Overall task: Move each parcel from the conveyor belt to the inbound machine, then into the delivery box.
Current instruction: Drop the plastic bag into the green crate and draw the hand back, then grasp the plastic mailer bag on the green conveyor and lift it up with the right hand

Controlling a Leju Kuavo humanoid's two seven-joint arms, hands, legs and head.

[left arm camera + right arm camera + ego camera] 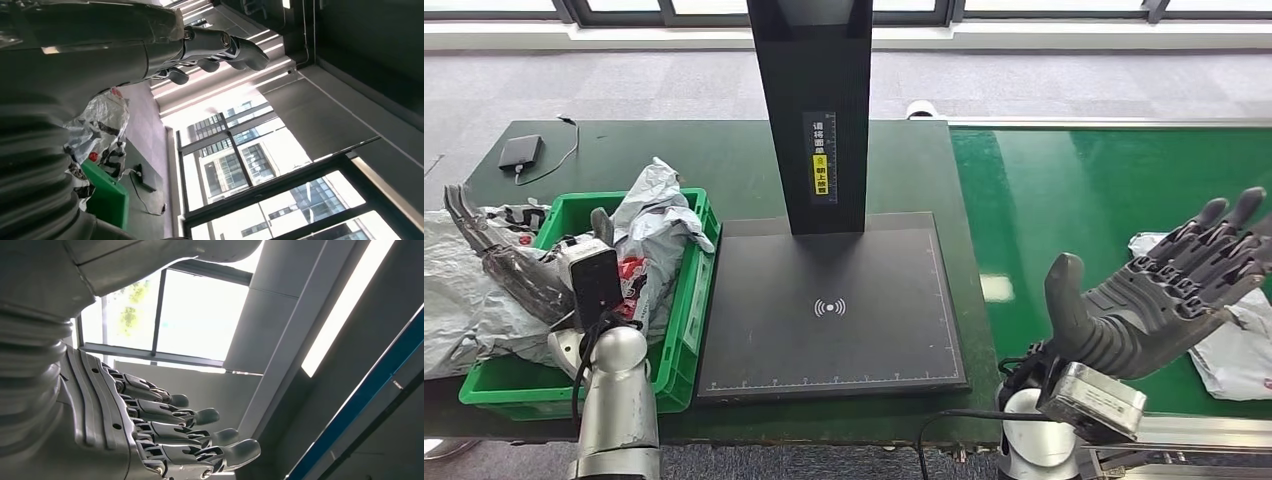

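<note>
Grey crumpled plastic parcels (659, 215) already fill the green plastic delivery box (686, 330). One white parcel (1239, 350) remains on the green conveyor belt (1074, 200); black scanner platform (829, 305) vacant. Right robot hand (1159, 295) spread, empty, beside it; left robot hand (499, 260) spread over the box.

A white plastic parcel (1236, 345) is lying flat and crumpled on the green conveyor belt (1074, 200), at its right side. Grey crumpled parcels (659, 215) are heaped in the green delivery box (686, 300). The black inbound machine (829, 310) is standing between box and belt.
</note>
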